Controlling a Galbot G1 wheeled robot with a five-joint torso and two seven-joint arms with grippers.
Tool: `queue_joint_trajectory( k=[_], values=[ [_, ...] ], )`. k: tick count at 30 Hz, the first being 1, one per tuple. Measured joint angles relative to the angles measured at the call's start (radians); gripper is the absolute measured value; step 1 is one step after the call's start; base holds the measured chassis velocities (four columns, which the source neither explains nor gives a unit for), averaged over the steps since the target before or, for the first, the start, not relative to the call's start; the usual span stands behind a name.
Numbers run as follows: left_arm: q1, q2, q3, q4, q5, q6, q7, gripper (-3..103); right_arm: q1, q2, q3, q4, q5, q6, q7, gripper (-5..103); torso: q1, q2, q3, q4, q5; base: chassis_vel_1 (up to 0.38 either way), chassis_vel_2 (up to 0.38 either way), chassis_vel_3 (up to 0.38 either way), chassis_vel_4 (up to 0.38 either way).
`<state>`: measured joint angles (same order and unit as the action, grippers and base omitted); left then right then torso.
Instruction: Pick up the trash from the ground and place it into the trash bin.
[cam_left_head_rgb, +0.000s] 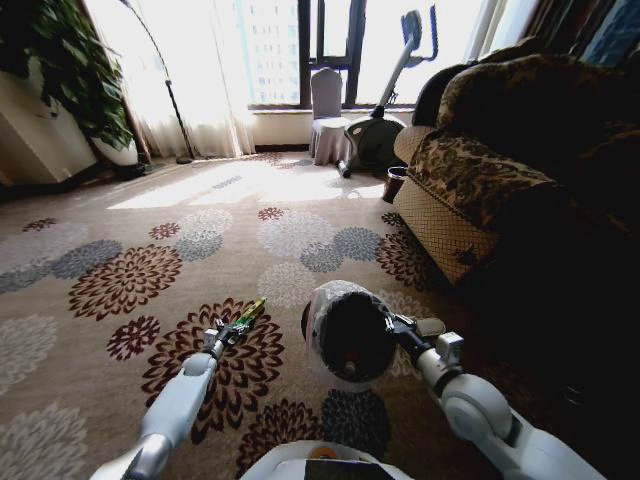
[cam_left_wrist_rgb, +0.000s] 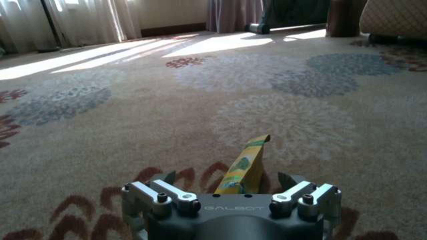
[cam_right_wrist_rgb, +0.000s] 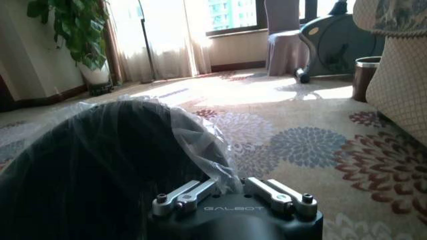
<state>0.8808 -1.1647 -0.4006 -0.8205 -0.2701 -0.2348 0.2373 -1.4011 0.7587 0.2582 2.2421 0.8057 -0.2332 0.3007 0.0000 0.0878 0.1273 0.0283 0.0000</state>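
**Wrapper at left tool, bin in right**

Left tool (cam_left_wrist_rgb: 230, 192) low over flowered carpet (cam_left_head_rgb: 120, 260), fingers open around a green-yellow wrapper (cam_left_wrist_rgb: 244, 167) that sticks out forward. Right tool (cam_right_wrist_rgb: 233, 192) clamped on trash bin (cam_left_head_rgb: 347, 335) rim and bag liner (cam_right_wrist_rgb: 197, 135), bin tipped, mouth facing robot, just right of wrapper.

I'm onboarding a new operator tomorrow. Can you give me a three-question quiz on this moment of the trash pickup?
1. True or false: the left claw is shut on the green-yellow wrapper.
2. What does the right claw grip? A) the sofa B) the rim of the trash bin C) a bottle
3. Fill in: the bin's rim shows a clear plastic ____.

Key: 1 false. 2 B. 3 liner.
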Motion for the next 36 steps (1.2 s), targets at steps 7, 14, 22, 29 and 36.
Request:
queue_joint_trajectory(
  k=[7,14,22,29,36],
  values=[
    [0.000,0.000,0.000,0.000,0.000,0.000,0.000,100,0.000,0.000,0.000,0.000,0.000,0.000,0.000,0,0.000,0.000,0.000,0.0000,0.0000,0.000,0.000,0.000,0.000],
    [0.004,0.000,-0.003,-0.008,0.000,0.003,-0.003,100,0.000,0.000,0.000,0.000,0.000,0.000,0.000,0,0.000,0.000,0.000,0.0000,0.0000,0.000,0.000,0.000,0.000],
    [0.105,-0.011,-0.064,-0.194,-0.014,0.120,-0.078,100,0.000,0.000,0.000,0.000,0.000,0.000,0.000,0,0.000,0.000,0.000,0.0000,0.0000,0.000,0.000,0.000,0.000],
    [0.219,-0.015,-0.132,-0.390,-0.046,0.235,-0.169,100,0.000,0.000,0.000,0.000,0.000,0.000,0.000,0,0.000,0.000,0.000,-0.0003,-0.0004,0.000,0.000,0.000,0.000],
    [0.183,0.014,-0.129,-0.235,-0.062,0.204,-0.183,100,0.000,0.000,0.000,0.000,0.000,0.000,0.000,0,0.000,0.000,0.000,0.0005,-0.0009,0.000,0.000,0.000,0.000]
  ],
)
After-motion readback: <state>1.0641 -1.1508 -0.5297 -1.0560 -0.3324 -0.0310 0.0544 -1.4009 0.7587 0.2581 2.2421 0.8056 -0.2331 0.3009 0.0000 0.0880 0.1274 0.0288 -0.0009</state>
